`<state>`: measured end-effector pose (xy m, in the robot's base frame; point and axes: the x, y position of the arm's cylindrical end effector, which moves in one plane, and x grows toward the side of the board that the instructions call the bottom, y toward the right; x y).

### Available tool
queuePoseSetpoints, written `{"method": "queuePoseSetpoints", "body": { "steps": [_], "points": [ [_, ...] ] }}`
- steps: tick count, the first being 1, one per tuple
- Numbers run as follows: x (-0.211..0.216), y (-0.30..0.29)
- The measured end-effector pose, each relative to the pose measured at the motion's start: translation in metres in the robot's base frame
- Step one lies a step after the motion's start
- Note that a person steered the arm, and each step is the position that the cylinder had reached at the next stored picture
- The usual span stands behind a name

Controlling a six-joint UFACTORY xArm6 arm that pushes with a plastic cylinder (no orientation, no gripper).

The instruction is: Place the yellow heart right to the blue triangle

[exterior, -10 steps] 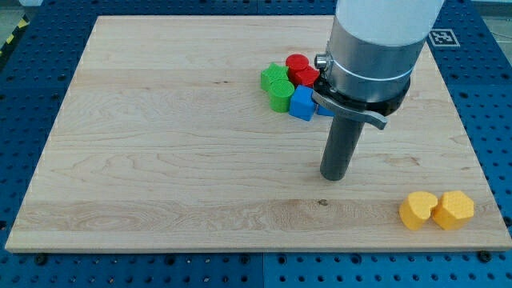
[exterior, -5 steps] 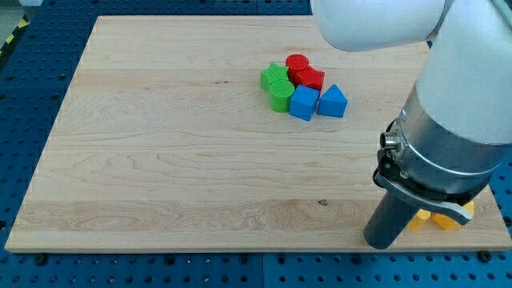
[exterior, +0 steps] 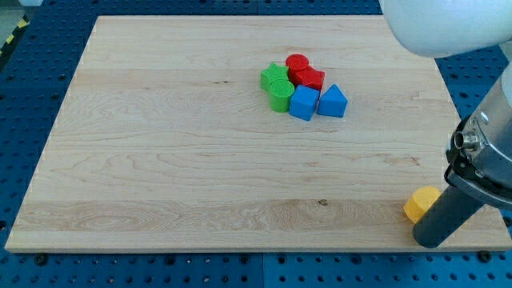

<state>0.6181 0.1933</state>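
camera view: my tip [exterior: 430, 243] sits at the board's bottom right corner, close to the bottom edge, on the board [exterior: 160, 160]. there is no claw on this arm, only a plain rod, so nothing opens or shuts; it works by pushing.

just at the tip's upper left, touching or nearly touching the rod, a yellow block [exterior: 421, 203] shows. only part of it is visible, the rest is behind the rod, so i cannot tell whether this is the heart or some other yellow shape, nor whether a second yellow block hides behind the arm.

the blue triangle [exterior: 334, 102] lies well apart from there, in the upper middle of the board, right of centre. it is the right end of a tight cluster: a blue cube [exterior: 304, 103] touches its left side, a red block [exterior: 310, 78] and a red cylinder [exterior: 297, 63] sit above, and a green block [exterior: 280, 95] with a second green block [exterior: 273, 76] lie to the left. the board to the triangle's right is bare, so the goal spot looks free.

the tip stands below and right of the yellow block, which i judge is the side fit for pushing it up and left toward the triangle. the push has a long way to go; an off-centre contact could spin the block away or shove it into the cluster.
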Motion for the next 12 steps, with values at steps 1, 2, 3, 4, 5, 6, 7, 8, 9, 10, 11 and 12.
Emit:
{"method": "queuePoseSetpoints", "body": {
  "steps": [1,2,3,4,5,6,7,8,9,10,11,12],
  "points": [
    [-0.003,0.0],
    [-0.003,0.0],
    [-0.019,-0.013],
    [-0.021,-0.012],
    [-0.011,0.003],
    [-0.001,0.02],
    [-0.008,0.048],
    [-0.033,0.05],
    [-0.037,0.041],
    [-0.037,0.037],
    [-0.029,0.027],
    [-0.029,0.016]
  ]
}}
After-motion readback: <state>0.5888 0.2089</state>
